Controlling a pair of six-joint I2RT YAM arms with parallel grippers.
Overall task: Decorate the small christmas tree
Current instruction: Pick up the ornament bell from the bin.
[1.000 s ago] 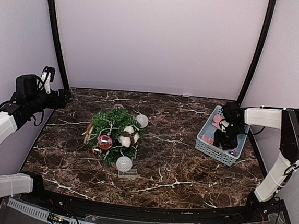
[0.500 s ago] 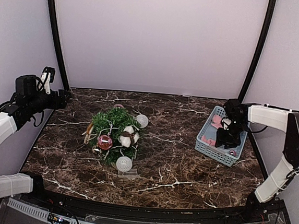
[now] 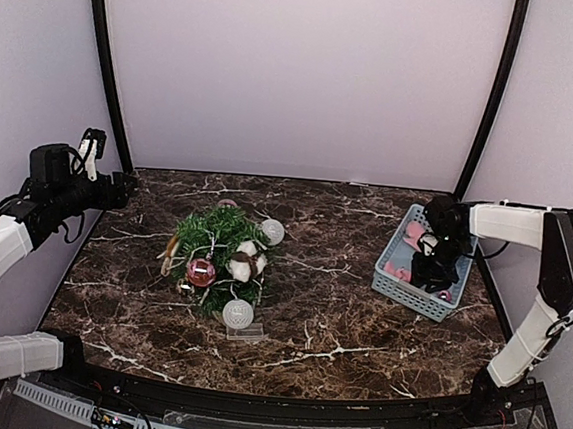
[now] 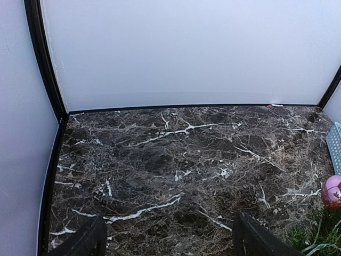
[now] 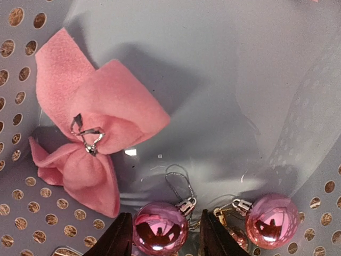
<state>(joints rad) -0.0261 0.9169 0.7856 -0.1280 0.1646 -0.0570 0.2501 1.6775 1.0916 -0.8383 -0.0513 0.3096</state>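
**Right jaws around a bauble**

Your right jaws sit low inside the blue basket (image 3: 405, 293), one finger on each side of a pink bauble (image 5: 160, 226) and close against it. You cannot tell whether they pinch it. Your left jaws stand wide, nothing between them, over the far left corner of the table (image 3: 338, 319). The small christmas tree (image 3: 218, 254) sits left of centre on the table, well apart from the basket.

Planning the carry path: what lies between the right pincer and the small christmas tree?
In the top view: the blue basket's wall around the right pincer, then bare marble table as far as a white ball at the small christmas tree's edge.
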